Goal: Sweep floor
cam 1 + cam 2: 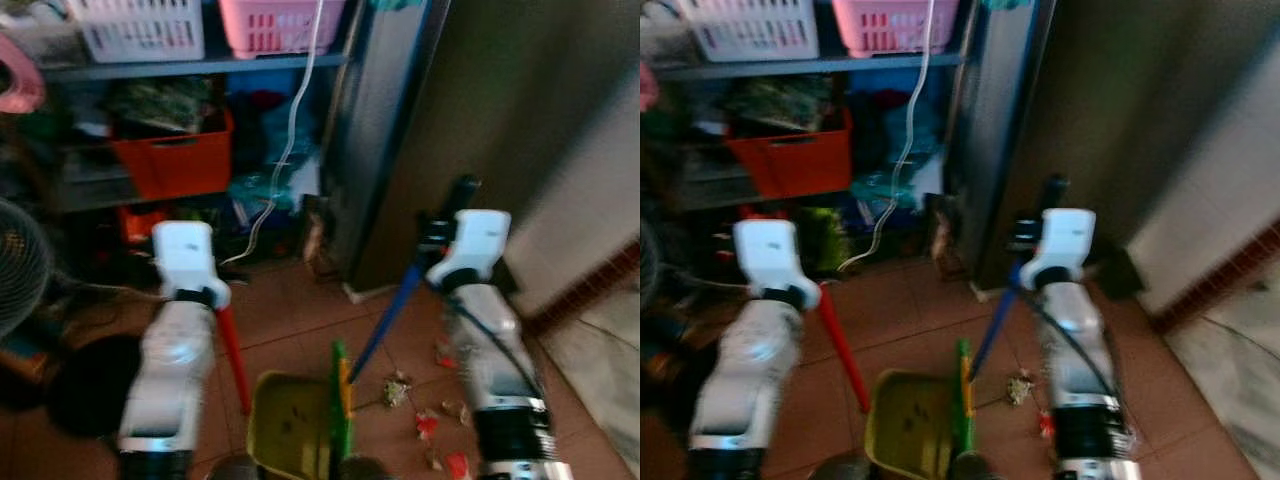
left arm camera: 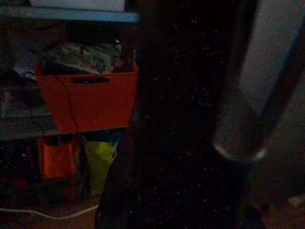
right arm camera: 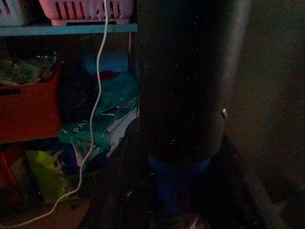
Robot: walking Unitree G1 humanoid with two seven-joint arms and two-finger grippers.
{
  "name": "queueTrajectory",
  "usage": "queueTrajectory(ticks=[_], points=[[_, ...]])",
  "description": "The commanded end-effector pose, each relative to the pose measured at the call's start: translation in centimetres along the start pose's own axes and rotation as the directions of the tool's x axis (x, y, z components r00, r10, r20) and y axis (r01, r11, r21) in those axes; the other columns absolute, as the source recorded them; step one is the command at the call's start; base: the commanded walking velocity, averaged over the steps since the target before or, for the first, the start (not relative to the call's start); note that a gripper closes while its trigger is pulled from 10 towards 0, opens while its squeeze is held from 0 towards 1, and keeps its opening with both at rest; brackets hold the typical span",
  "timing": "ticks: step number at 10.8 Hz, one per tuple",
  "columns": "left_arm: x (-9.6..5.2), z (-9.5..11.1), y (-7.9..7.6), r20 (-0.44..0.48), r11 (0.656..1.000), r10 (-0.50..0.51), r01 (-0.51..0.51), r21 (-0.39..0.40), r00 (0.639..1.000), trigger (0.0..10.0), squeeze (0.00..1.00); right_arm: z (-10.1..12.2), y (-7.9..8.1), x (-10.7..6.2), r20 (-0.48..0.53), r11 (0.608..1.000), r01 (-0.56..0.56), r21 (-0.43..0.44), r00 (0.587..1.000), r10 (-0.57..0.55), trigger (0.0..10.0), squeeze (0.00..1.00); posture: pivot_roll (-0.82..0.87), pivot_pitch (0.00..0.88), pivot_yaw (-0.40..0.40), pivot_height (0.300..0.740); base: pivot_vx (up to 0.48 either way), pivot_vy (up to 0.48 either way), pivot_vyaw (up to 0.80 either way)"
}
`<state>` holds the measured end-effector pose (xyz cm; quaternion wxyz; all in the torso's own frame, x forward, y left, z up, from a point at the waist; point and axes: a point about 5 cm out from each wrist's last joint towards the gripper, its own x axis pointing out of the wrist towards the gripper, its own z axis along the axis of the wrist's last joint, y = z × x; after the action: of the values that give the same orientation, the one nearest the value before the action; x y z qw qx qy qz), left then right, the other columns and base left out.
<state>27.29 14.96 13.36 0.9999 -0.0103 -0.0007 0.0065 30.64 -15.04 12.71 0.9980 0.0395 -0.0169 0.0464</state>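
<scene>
Terracotta floor tiles [image 1: 290, 320] stretch before a cluttered shelf [image 1: 200, 66] holding a white basket [image 1: 140, 28], a pink basket [image 1: 280, 22] and an orange bin [image 1: 172, 155], with a white cord [image 1: 290, 130] trailing down. The left gripper [image 1: 190, 290] is clenched around the red handle [image 1: 232, 350] of a yellow dustpan [image 1: 290, 425] resting on the floor between the arms. The right gripper [image 1: 440, 250] grips the blue broom handle [image 1: 385, 320], which slants down toward the broom's green head [image 1: 340, 400]. Scraps of litter [image 1: 430, 420] lie scattered just right of the dustpan, beside a dark cabinet [image 1: 400, 130].
</scene>
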Motion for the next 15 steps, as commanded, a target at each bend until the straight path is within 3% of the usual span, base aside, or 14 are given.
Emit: queueTrajectory(ticks=[1, 12, 15], points=[[0.06, 0.98, -0.85, 0.042, 0.999, -0.03, 0.031, -0.014, 0.999, 10.0, 0.0, 0.46, -0.63, -0.05, 0.018, 1.0, 0.02, 0.003, 1.0, -0.02, 10.0, 0.0, 0.05, 0.049, -0.044, 0.74, 0.0, 0.0, 0.0], [0.22, 1.04, -0.79, 0.04, 1.0, -0.024, 0.024, -0.002, 0.999, 10.0, 0.0, 0.56, -0.44, 0.35, 0.023, 1.0, 0.01, -0.002, 1.0, -0.01, 10.0, 0.0, 0.05, 0.032, -0.048, 0.74, 0.0, 0.37, 0.0], [0.5, 1.46, -0.97, 0.061, 0.999, -0.035, 0.034, 0.015, 0.998, 10.0, 0.0, 0.67, -0.3, 0.59, 0.029, 1.0, 0.008, 0.003, 1.0, -0.008, 10.0, 0.0, 0.06, 0.031, -0.044, 0.74, 0.0, 0.0, 0.0]])
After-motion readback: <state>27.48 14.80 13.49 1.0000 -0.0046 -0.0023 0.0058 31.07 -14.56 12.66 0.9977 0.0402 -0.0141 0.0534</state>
